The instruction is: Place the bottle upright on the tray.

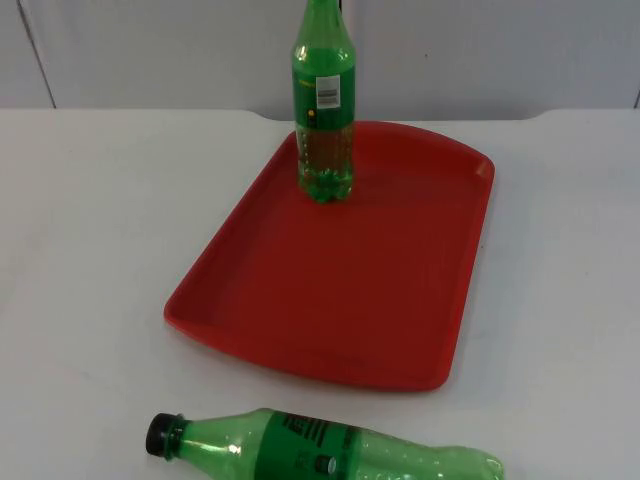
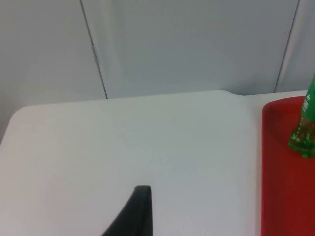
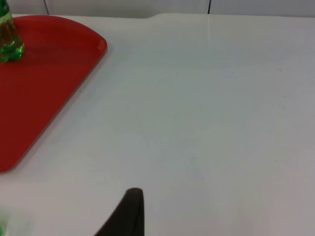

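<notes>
Nearest the camera in the top view, a green plastic bottle w/ black cap (image 1: pixel 320 455) lies on its side on the white table (image 1: pixel 90 230), cap end pointing to the pic's left, dark label round its middle. It's off the tray, just in front of the tray's near edge, not touching it.

Behind it sits the red tray (image 1: pixel 340 290), long axis running away from the camera, slightly skewed.

At the tray's far end a second green bottle (image 1: pixel 323 105) stands upright on the tray floor, near the far rim; green label, brownish liquid in the lower half. The left wrist view catches its base (image 2: pixel 305 135) on the tray (image 2: pixel 285 172); the right wrist view does too (image 3: pixel 9 39), w/ the tray's rounded corner (image 3: pixel 54 73).

Left gripper: one black fingertip (image 2: pixel 135 211) over bare table, well apart from the tray. Right gripper: one fingertip (image 3: pixel 127 214) over bare table on the other side. The left arm is moving, the right one waits; can't tell how wide either claw is.

Grey partition wall (image 1: pixel 500 50) at the back.
</notes>
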